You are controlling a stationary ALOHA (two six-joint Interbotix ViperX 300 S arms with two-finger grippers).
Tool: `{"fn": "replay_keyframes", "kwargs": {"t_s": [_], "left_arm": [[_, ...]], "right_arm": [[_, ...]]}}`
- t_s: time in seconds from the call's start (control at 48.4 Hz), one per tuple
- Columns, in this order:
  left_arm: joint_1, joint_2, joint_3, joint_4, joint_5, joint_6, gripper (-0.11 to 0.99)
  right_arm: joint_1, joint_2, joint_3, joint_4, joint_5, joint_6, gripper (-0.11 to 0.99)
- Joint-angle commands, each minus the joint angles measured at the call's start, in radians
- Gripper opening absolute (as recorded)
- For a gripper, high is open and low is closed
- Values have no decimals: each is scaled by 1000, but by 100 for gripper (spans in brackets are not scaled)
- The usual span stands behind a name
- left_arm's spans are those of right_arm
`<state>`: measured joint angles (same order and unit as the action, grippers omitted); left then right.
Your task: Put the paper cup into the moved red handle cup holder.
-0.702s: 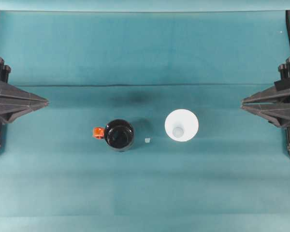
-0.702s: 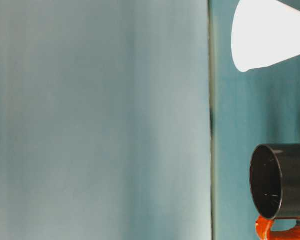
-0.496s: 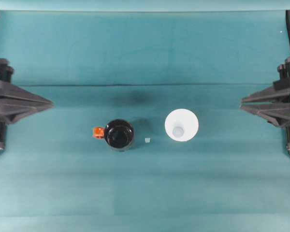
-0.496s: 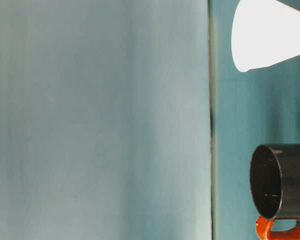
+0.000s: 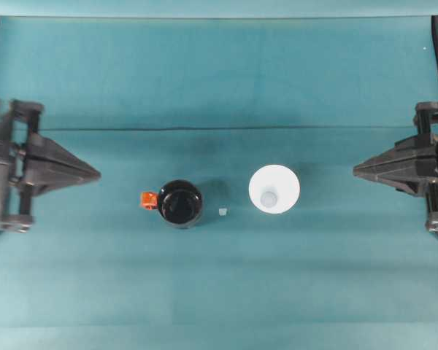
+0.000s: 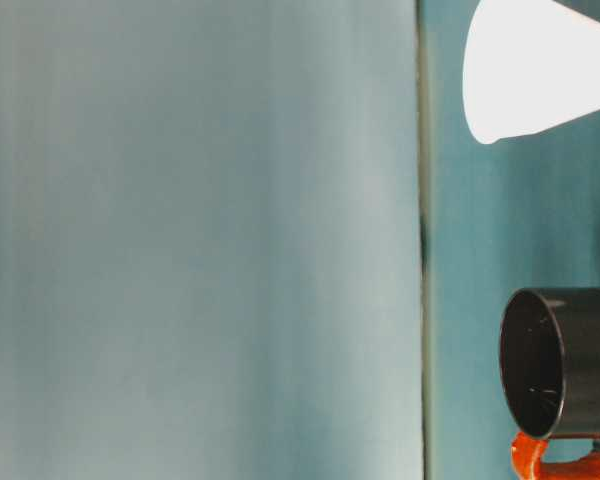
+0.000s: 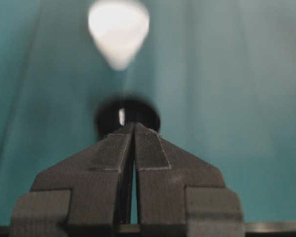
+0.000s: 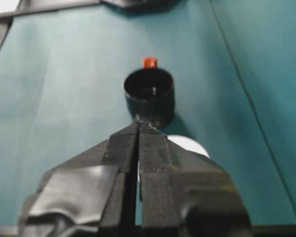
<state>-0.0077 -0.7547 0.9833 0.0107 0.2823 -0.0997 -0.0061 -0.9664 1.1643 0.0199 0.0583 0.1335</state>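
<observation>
Overhead: the paper cup is standing mid-table, right of the red handle cup holder, apart from it.
Left wrist: the left end effector is pressing its fingers together, empty.
Right wrist: the right end effector is likewise closed, empty.

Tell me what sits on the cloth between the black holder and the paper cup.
In the overhead view, a tiny pale scrap lies on the teal cloth between the red handle cup holder and the paper cup, touching neither.

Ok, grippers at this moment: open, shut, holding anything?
Left gripper: shut, holding nothing, short of the red handle cup holder.
Right gripper: shut, holding nothing, short of the paper cup.
</observation>
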Motion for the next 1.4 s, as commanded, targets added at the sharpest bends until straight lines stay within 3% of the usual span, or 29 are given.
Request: {"fn": "replay_keyframes", "kwargs": {"t_s": [0.0, 0.269, 0.517, 0.702, 0.909, 1.116, 1.219, 1.384], "left_arm": [[-11, 49, -37, 3, 57, -17, 3], [-12, 179, -94, 5, 163, -6, 3], [-12, 273, -158, 6, 265, -8, 3], [-14, 313, -189, 12, 281, -2, 3], [-11, 321, -195, 12, 285, 37, 3], [0, 322, -195, 15, 299, 29, 4], [-2, 325, -193, 12, 301, 23, 21], [-5, 342, -199, 12, 273, -6, 70]], "right_arm": [[-8, 8, -23, 2, 25, 14, -10], [-21, 8, -23, 2, 37, 15, -10], [-23, 8, -23, 2, 38, 15, -10], [-23, 8, -21, 2, 41, 15, -10], [-23, 8, -21, 2, 43, 18, -10], [-23, 8, -21, 2, 43, 18, -10], [-25, 8, -20, 2, 43, 18, -10], [-23, 8, -20, 2, 43, 20, -10]]}}
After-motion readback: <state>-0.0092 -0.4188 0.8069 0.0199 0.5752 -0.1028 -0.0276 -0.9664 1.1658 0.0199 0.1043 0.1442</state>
